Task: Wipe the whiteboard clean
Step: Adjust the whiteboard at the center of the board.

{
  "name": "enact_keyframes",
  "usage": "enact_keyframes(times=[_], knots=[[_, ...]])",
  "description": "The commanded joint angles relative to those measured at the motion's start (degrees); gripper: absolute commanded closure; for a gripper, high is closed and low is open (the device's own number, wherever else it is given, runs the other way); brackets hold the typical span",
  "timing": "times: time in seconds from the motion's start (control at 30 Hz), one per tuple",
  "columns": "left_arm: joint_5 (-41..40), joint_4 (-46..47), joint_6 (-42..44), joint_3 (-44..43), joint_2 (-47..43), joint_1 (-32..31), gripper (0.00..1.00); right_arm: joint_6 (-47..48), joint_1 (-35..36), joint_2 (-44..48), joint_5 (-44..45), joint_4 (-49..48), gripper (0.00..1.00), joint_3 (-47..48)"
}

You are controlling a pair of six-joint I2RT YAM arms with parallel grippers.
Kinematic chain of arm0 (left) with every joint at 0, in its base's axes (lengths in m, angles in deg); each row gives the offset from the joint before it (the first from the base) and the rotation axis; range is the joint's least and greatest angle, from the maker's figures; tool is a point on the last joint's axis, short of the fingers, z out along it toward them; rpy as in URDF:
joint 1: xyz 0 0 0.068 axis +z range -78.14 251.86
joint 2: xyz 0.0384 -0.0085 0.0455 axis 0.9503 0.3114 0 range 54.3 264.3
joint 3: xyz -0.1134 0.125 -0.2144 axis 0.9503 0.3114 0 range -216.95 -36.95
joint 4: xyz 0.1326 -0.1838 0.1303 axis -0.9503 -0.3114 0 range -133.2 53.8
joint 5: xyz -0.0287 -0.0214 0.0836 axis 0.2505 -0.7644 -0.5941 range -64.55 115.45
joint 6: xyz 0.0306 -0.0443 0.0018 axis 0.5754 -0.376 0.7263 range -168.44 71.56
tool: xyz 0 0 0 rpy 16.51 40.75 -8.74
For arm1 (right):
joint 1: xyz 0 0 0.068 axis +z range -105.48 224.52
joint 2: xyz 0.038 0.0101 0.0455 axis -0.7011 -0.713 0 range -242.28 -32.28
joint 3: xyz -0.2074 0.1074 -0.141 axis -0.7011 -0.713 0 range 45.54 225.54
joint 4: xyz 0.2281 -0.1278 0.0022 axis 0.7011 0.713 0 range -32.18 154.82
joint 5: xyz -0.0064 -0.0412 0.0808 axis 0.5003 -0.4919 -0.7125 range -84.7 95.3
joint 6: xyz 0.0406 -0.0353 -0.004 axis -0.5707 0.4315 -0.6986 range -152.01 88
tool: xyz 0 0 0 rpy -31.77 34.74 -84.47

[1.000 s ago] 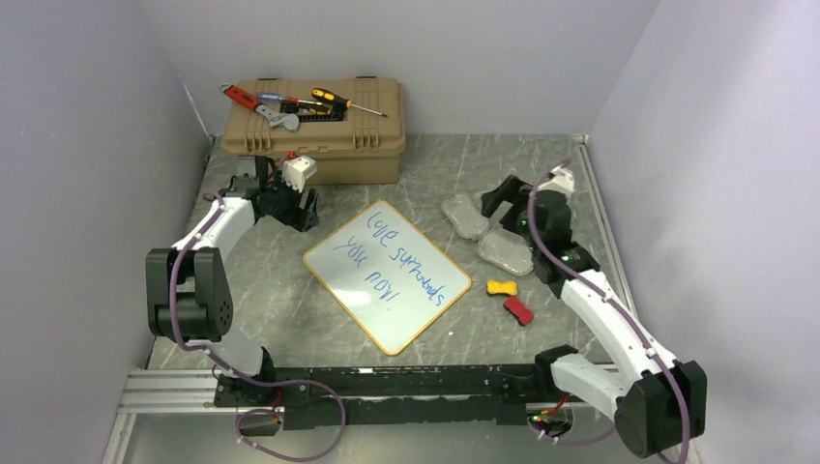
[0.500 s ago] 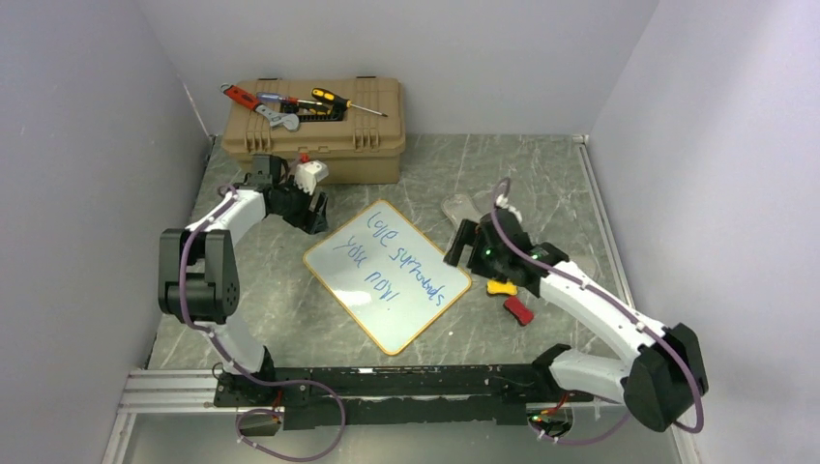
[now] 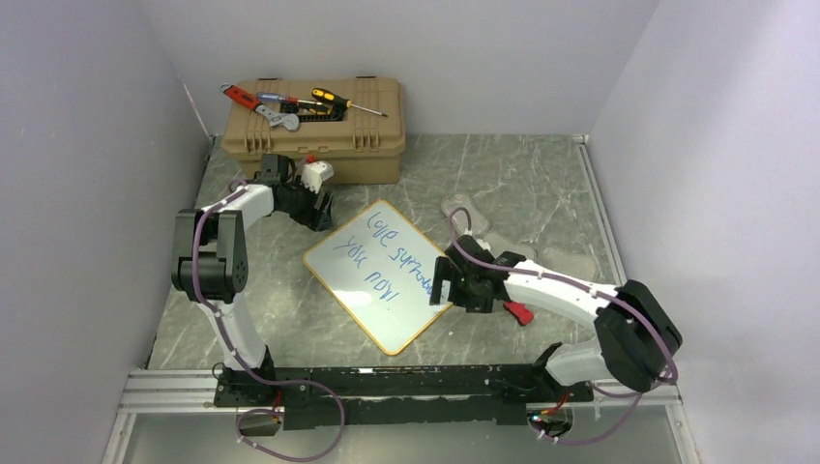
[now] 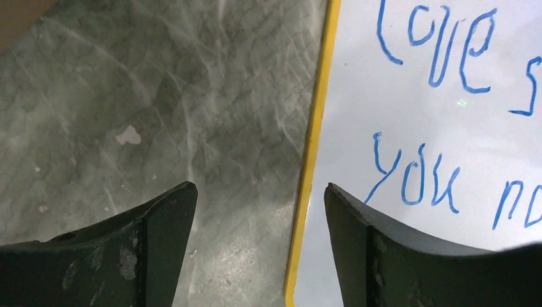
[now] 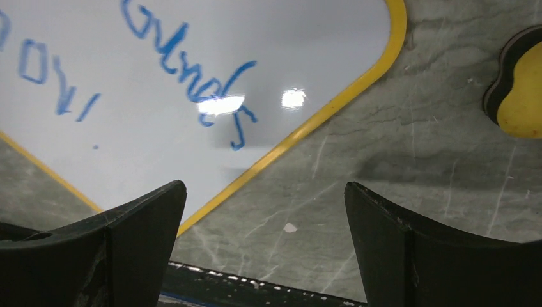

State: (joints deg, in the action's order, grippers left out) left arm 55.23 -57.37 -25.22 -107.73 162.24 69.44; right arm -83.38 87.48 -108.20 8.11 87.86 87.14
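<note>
The whiteboard (image 3: pixel 387 275) lies flat and turned like a diamond mid-table, with an orange-tan frame and blue handwriting. It also shows in the left wrist view (image 4: pixel 434 128) and the right wrist view (image 5: pixel 192 77). My left gripper (image 3: pixel 317 210) is open and empty, low over the board's upper-left edge; in the left wrist view (image 4: pixel 259 211) the yellow frame runs between its jaws. My right gripper (image 3: pixel 442 287) is open and empty at the board's right edge, and in the right wrist view (image 5: pixel 265 211) the frame passes near its left finger.
A tan toolbox (image 3: pixel 314 130) with screwdrivers and a wrench on its lid stands at the back left. A yellow eraser-like piece (image 5: pixel 521 83) and a red piece (image 3: pixel 519 311) lie right of the board. Clear plastic shells (image 3: pixel 571 259) lie behind my right arm.
My right arm has swung from the back right toward the front, down to the board's right edge. My left gripper has shifted slightly right, toward the board's upper-left edge.
</note>
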Motion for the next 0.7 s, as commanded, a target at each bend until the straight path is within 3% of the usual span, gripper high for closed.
enact_keyframes(times=[0.0, 0.17, 0.4, 0.67], knots=[[5.4, 1.5, 1.6, -0.5, 0.3, -0.9, 0.21, -1.2, -0.2, -2.6, -1.5, -6.5, 0.0, -1.9], [4.1, -2.3, 3.5, -2.6, 3.7, -2.1, 0.22, -1.9, -2.5, -7.0, -2.0, -11.5, 0.0, -2.7], [-0.4, -7.9, 5.9, -6.1, 8.6, -2.9, 0.31, -1.5, -8.9, -8.2, -2.5, -13.7, 0.0, -4.7], [-2.6, -13.9, 11.5, -3.5, 7.4, -6.1, 0.57, 2.3, -13.5, -11.1, -1.7, -12.7, 0.0, 0.6]])
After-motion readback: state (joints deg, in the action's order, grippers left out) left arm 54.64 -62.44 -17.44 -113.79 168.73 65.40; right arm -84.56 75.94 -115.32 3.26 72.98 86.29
